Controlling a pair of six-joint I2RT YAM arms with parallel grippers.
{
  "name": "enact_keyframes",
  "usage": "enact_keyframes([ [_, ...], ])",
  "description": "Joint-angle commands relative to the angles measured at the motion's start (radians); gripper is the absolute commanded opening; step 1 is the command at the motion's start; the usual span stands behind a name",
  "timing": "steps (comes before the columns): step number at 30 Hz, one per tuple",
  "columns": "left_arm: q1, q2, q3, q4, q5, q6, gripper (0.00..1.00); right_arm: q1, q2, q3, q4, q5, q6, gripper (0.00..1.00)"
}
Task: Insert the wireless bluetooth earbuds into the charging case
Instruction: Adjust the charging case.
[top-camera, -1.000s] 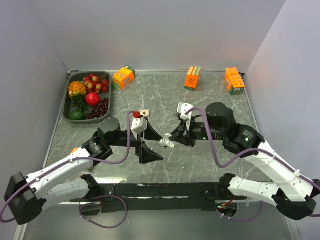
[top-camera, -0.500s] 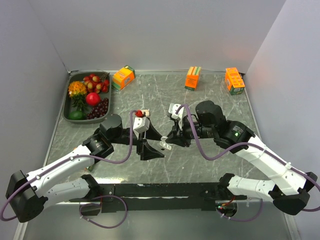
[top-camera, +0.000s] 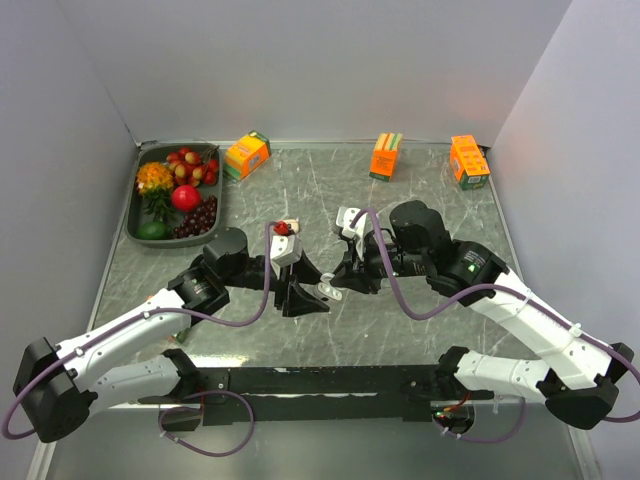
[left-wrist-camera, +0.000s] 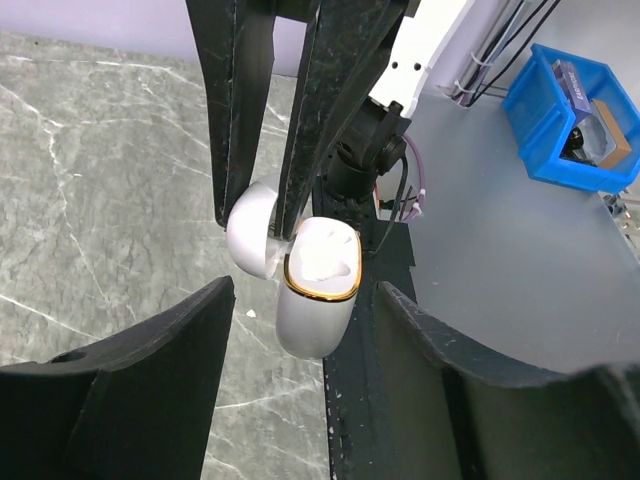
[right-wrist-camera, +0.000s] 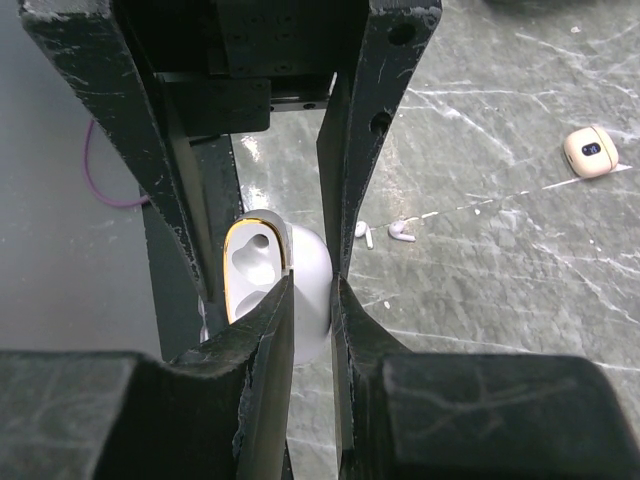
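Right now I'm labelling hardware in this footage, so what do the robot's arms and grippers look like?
The left arm and right arm have white shells with black joints. A purple cable loops beside each; a green light glows on the right one. The left gripper and right gripper are black, each with two tapering fingers.

White arm links (top-camera: 120, 335), black joints (top-camera: 225, 255), looping purple cables (top-camera: 425, 317), scuffed black gripper fingers (right-wrist-camera: 150, 150)

Earbuds (right-wrist-camera: 400, 232) lie on the table (right-wrist-camera: 500, 270) — charging case (right-wrist-camera: 589, 152) apart from them.
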Motion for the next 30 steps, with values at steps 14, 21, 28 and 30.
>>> enact_keyframes([
  [14, 0.003, 0.000, 0.023, 0.063, 0.015, -0.012, 0.52, 0.006, -0.003, 0.026, 0.029, -0.014, 0.006, 0.00],
  [21, 0.003, 0.001, 0.019, 0.063, 0.018, -0.012, 0.38, 0.006, -0.001, 0.030, 0.023, -0.017, 0.005, 0.00],
  [28, 0.003, 0.000, 0.013, 0.059, 0.009, -0.003, 0.01, 0.006, 0.000, 0.044, 0.025, -0.018, 0.028, 0.03],
  [30, 0.003, -0.003, 0.007, 0.065, 0.004, -0.004, 0.01, 0.006, 0.003, 0.053, 0.026, -0.020, 0.036, 0.13],
])
